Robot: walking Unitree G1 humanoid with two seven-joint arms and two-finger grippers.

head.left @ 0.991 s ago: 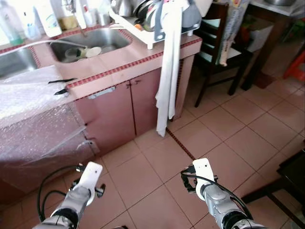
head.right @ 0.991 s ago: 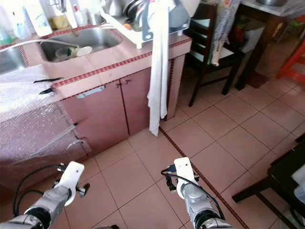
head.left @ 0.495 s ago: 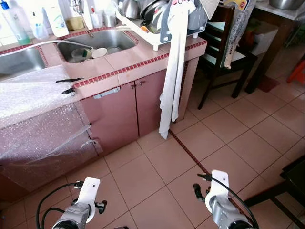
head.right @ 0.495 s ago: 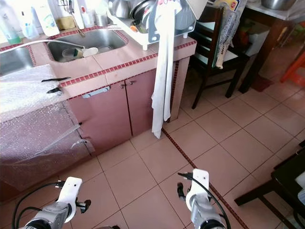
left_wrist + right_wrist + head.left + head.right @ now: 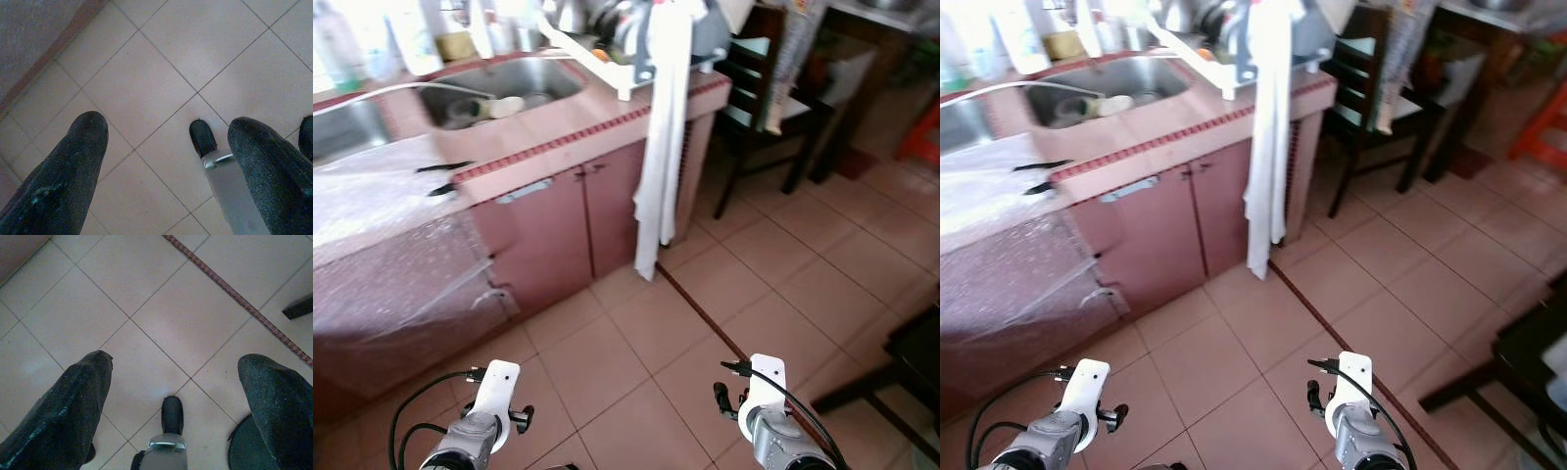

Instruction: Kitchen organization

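Left eye view: both arms hang low, left gripper (image 5: 166, 147) and right gripper (image 5: 176, 377) spread, empty; sink (image 5: 499, 83) far off at 11 o'clock.

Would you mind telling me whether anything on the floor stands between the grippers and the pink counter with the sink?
Nothing visible does: bare tiled floor lies between the left gripper, the right gripper and the pink tiled counter. The white towel hangs down its front, near the end.
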